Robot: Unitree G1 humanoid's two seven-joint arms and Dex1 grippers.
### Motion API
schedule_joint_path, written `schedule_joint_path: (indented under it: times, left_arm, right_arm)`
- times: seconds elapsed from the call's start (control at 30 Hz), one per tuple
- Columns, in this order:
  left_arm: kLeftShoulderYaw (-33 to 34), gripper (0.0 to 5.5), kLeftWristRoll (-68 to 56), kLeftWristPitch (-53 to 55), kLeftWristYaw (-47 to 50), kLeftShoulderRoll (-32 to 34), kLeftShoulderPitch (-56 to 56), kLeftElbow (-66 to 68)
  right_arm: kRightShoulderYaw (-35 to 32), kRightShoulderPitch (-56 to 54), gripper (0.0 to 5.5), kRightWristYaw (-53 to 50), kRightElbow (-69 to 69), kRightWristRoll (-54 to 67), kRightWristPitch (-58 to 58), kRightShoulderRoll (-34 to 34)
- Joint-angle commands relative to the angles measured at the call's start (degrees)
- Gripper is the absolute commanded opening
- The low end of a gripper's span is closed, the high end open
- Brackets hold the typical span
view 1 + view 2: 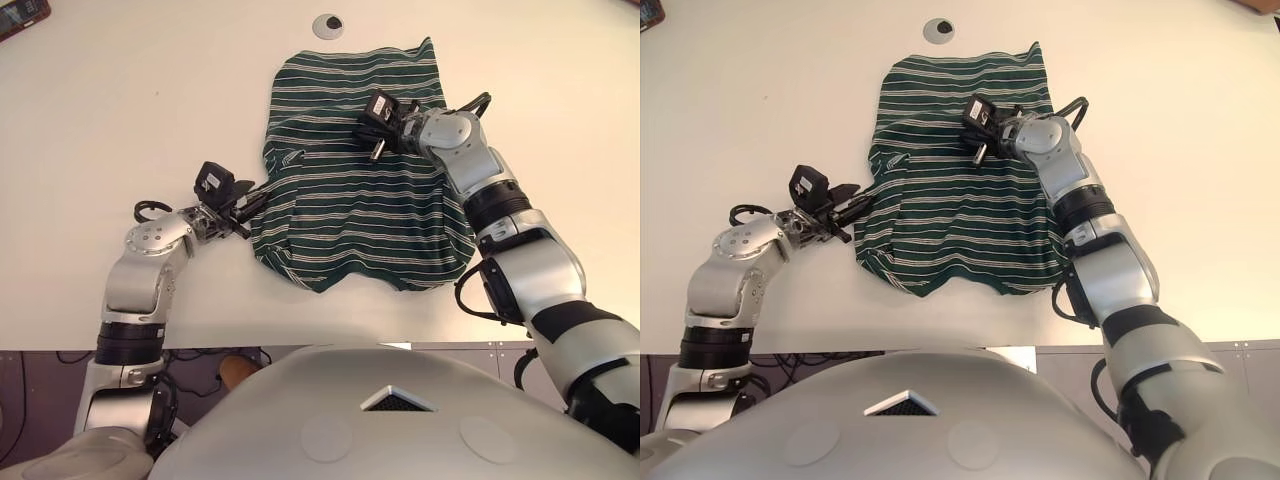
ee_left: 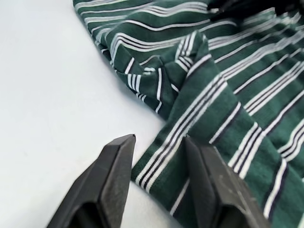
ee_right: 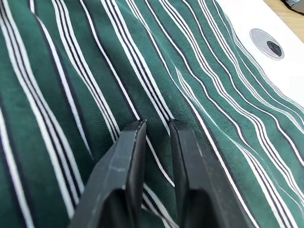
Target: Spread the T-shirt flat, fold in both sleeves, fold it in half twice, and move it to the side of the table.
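White table (image 1: 120,120) carried the T-shirt (image 1: 350,215), rumpled, mid-surface. Your left gripper (image 2: 159,140) sat open astride the T-shirt's left edge; your right gripper (image 3: 156,124) rested slightly open near its top. Soft, limp, light cloth: I'd grip corners and hems.

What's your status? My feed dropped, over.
Left claw open at T-shirt edge. Right claw atop it. T-shirt rumpled. Table grommet beyond, apart.
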Motion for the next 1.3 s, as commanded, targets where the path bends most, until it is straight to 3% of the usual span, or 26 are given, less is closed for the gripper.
schedule_joint_path:
  times: [0.03,0.23,0.47,0.63,0.77,1.07,1.3]
  left_arm:
    - [0.56,1.71,-0.73,2.40,-0.52,0.33,1.19,2.05]
    - [0.46,0.91,-0.71,5.20,-2.24,3.42,2.71,0.80]
    - [-2.56,0.04,3.05,1.00,-2.33,5.23,2.98,0.53]
    - [6.07,0.04,-2.50,-1.75,-1.15,2.75,0.50,0.26]
    - [11.61,0.04,-3.13,-2.20,-0.81,4.91,-0.43,3.93]
    - [13.12,0.04,-4.29,4.97,-1.36,6.50,4.43,2.67]
    - [14.21,0.04,-5.23,2.37,0.55,4.40,4.95,-5.06]
  right_arm:
    - [1.95,2.66,0.89,0.72,4.02,-2.63,2.12,-0.69]
    - [1.92,2.12,0.89,-0.16,4.93,-2.51,1.55,-0.43]
    - [1.95,2.00,0.89,-0.93,5.88,-2.59,0.44,-0.22]
    - [1.88,1.64,0.89,-1.29,6.61,-2.60,-0.08,-0.25]
    - [1.83,1.69,0.89,-1.62,6.83,-2.58,-0.22,-0.30]
    - [1.60,1.38,0.89,-3.47,6.68,-2.73,-1.48,-0.81]
    - [-3.87,0.72,0.89,-5.18,1.62,2.49,-6.24,0.90]
